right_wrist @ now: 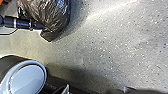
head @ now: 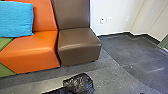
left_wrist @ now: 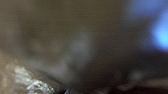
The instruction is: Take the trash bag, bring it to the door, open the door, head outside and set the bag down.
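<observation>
Edges take their cut

The head view's lower edge crops the shiny black plastic trash bag [head: 81,83]; its left edge, the bright blue fabric cushion [head: 16,18]—its top edge, the brown padded chair [head: 78,40]. The left wrist view's blurred blue glow [left_wrist: 162,37] is unidentifiable.

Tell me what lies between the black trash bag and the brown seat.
A strip of grey floor lies between the trash bag and the brown seat, as the head view shows.
</observation>
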You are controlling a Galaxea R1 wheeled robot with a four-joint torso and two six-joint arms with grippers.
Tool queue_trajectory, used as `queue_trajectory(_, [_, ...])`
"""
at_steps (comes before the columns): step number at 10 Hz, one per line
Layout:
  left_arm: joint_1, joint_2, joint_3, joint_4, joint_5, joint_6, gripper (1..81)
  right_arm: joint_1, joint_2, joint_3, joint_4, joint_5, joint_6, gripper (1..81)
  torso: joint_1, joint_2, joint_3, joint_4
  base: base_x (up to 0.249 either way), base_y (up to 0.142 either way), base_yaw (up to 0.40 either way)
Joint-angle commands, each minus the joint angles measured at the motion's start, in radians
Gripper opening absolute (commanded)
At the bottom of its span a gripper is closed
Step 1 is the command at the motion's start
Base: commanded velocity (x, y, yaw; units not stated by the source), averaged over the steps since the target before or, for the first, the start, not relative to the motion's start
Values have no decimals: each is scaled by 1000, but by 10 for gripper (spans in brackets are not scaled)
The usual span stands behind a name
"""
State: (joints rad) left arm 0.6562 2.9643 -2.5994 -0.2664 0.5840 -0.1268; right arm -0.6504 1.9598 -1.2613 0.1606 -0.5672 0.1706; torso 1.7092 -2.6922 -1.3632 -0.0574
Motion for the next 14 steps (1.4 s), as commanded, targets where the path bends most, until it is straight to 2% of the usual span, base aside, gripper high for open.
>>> queue_trajectory(1, [-103,-8,-2,-8,62,3,811,93,-48,19,28,-59,4,811,0,0,2,0,0,0,0])
queue_trajectory(3, [-77,-8,-2,-8,45,10,811,93,-46,19,28,-59,4,811,5,0,-10,0,0,0,0])
queue_trajectory(4, [-63,-7,-2,-8,18,12,811,93,-46,19,28,-59,3,811,5,-1,-8,0,0,0,0])
queue_trajectory(7, [-7,-2,-7,-8,-12,9,811,90,-49,22,28,-59,3,811,5,-1,-8,0,0,0,0])
queue_trajectory(13, [18,-5,-12,-8,-20,10,811,85,-54,30,28,-59,3,811,5,-1,-8,0,0,0,0])
queue_trajectory(14, [18,-5,-12,-8,-20,12,10,83,-54,30,28,-59,3,811,5,-1,-8,0,0,0,0])
